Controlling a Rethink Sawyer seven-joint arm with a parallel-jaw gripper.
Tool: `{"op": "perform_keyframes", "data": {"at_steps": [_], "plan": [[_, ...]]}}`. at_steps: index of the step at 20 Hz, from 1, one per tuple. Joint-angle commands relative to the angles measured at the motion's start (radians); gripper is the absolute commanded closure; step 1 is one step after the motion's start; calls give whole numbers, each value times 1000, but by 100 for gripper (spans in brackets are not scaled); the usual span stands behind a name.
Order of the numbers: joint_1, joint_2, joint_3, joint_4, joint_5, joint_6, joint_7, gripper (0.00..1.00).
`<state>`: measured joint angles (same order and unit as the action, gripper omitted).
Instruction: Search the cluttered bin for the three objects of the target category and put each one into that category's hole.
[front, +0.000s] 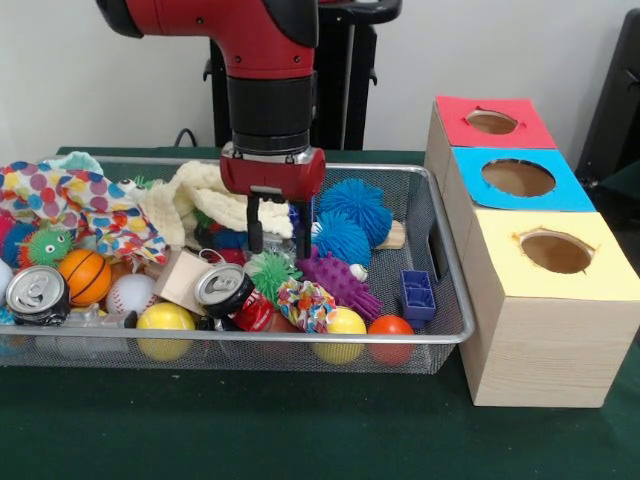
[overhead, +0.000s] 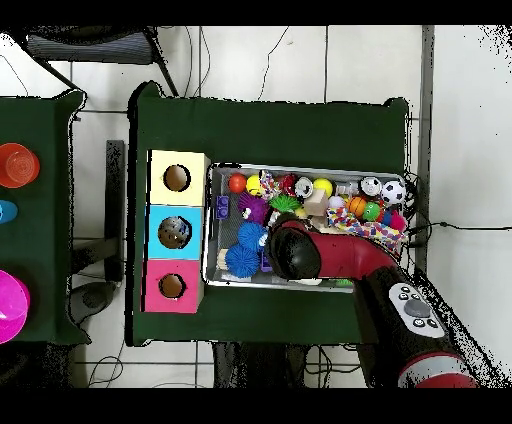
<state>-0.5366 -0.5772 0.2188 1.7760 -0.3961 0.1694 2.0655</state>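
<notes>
You can see the big silver wire-mesh bin (front: 447, 262) on the green table, full of toys, and the round hole (front: 492, 122) in the red top of the pale wooden box sits just past the bin's right end, farthest from you in the front view. Your red and black gripper (front: 277, 238) hangs low inside the bin, near its middle. Its two dark fingers (front: 255, 232) stand a little apart and hold nothing. Two blue spiky rubber balls (front: 348, 218) lie just beside it. A black and red drink can (front: 223, 289) with a silver top lies in front of it.
</notes>
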Motion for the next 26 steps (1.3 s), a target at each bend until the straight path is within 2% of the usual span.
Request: {"op": "perform_keyframes", "data": {"at_steps": [1,13,19,26], "plan": [[4,36,-6,-104,-74,128,-83,0],[-4,33,-7,-93,-106,165,-87,0],[-23,38,12,-116,-106,237,-123,0],[-36,25,22,-78,-106,256,-111,0]]}}
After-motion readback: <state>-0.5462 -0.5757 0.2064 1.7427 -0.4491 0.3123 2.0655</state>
